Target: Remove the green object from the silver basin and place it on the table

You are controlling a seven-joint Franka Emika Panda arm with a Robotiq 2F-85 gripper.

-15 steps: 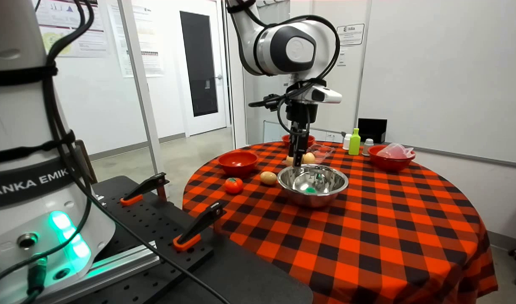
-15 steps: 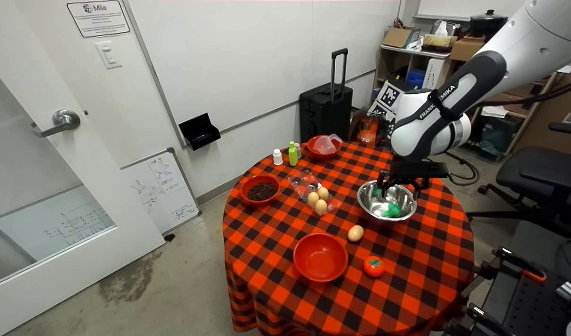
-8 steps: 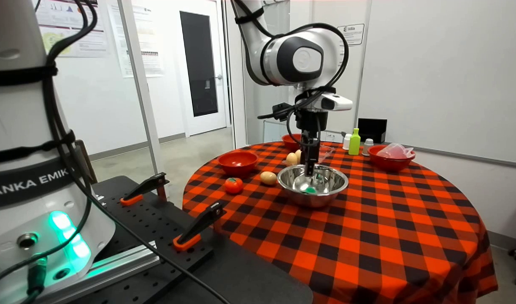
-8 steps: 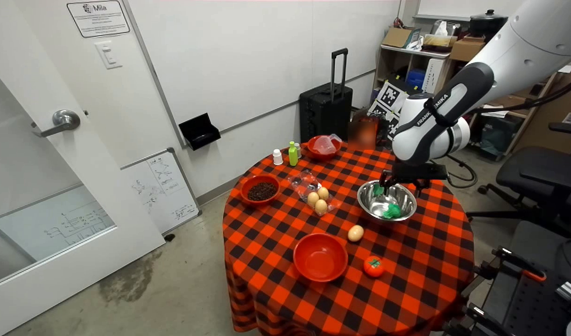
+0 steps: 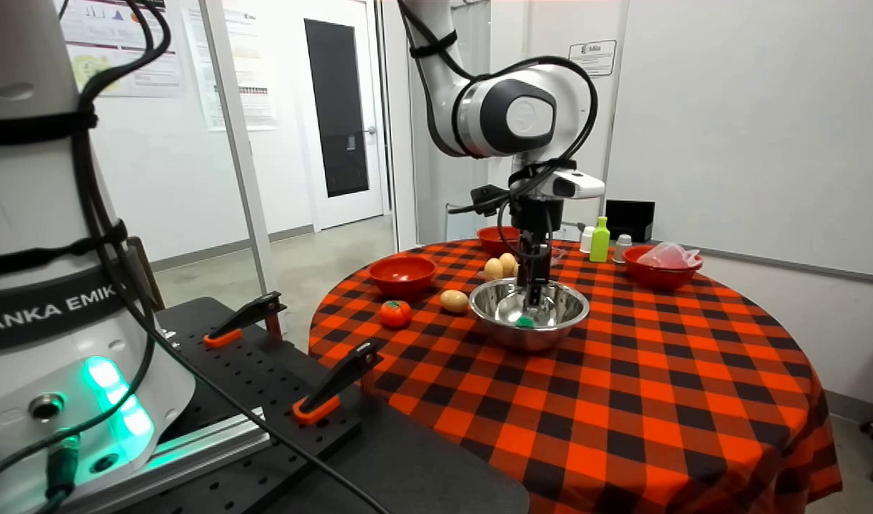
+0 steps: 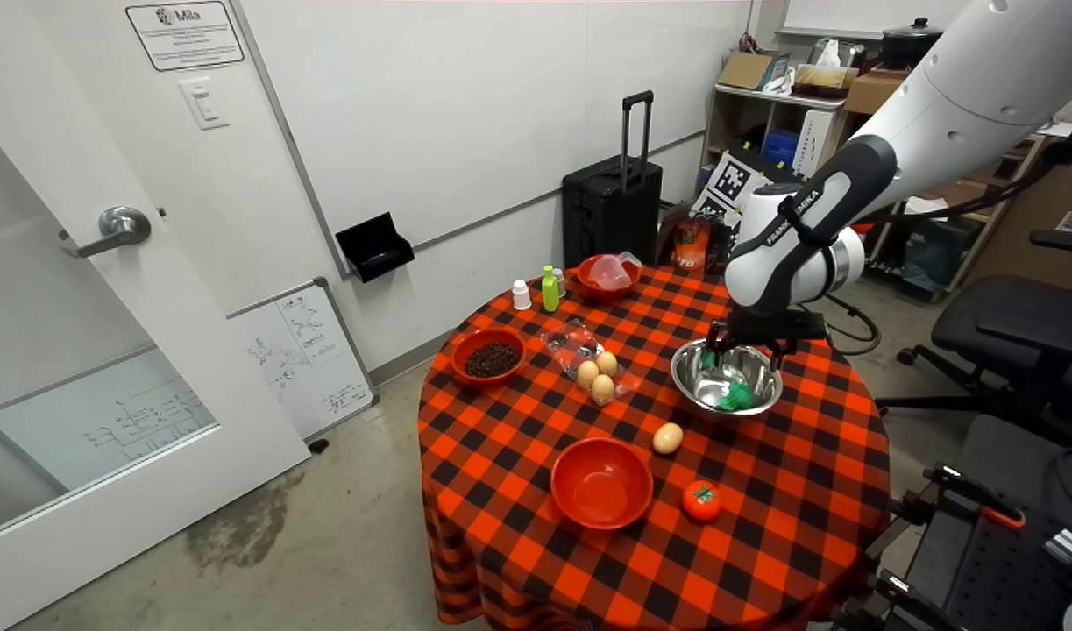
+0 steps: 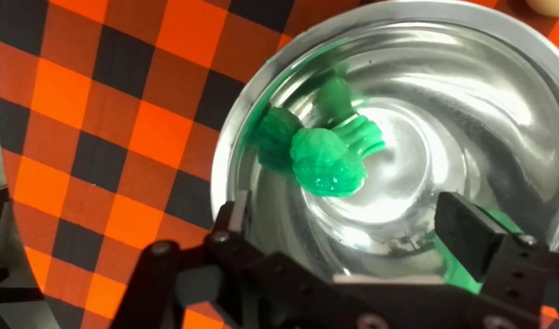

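The green object [image 7: 328, 162] is a lumpy, broccoli-like piece lying in the silver basin [image 7: 503, 87], with dark reflections beside it. It also shows in both exterior views [image 5: 525, 323] [image 6: 736, 397]. The basin stands on the checked table [image 5: 664, 400]. My gripper [image 7: 345, 203] is open and empty, with its fingers wide apart, pointing down over the basin. In the exterior views the gripper [image 5: 535, 300] [image 6: 744, 358] is by the basin's far side, with the green object apart from the fingers. Another green patch [image 7: 457, 269] is partly hidden behind the right finger; I cannot tell whether it is a reflection.
A lone egg [image 6: 667, 438], a tomato [image 6: 701, 500] and a red bowl [image 6: 601, 484] stand near the basin. Three eggs [image 6: 601, 388] lie by a clear carton. A bowl of dark beans [image 6: 490, 358], a yellow-green bottle [image 6: 550, 289] and a red bowl with a cup [image 5: 661, 275] stand further off.
My gripper has moved down and to the right in an exterior view, from the basin's rim to over its inside. It stays open. The green object and the basin have not moved.
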